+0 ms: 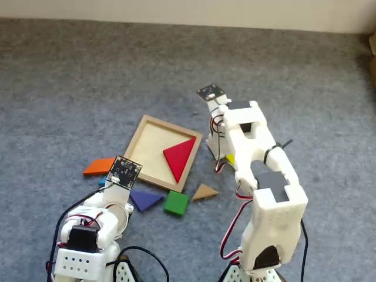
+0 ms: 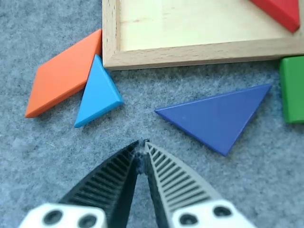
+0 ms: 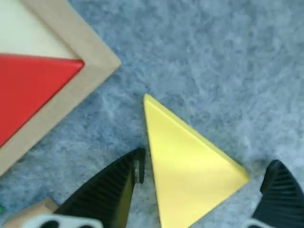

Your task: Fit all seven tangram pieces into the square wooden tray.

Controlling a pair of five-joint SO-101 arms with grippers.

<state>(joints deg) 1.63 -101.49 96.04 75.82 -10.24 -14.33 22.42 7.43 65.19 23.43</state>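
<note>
Right gripper [image 3: 207, 167], jaws spread either side of yellow triangle [image 3: 185, 156] on carpet [image 3: 213, 57] just beside tray [image 3: 92, 71] holding only red triangle [image 3: 28, 90]; step judged: grasping; next: close, lift, carry over rim.

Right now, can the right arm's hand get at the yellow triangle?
Probably yes: the right hand is open astride the yellow triangle, which lies flat on the carpet, clear of the tray.

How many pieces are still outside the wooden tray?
6: orange parallelogram, light blue triangle, dark blue triangle, green square and tan triangle beside the tray; yellow triangle under the open right gripper.
</note>
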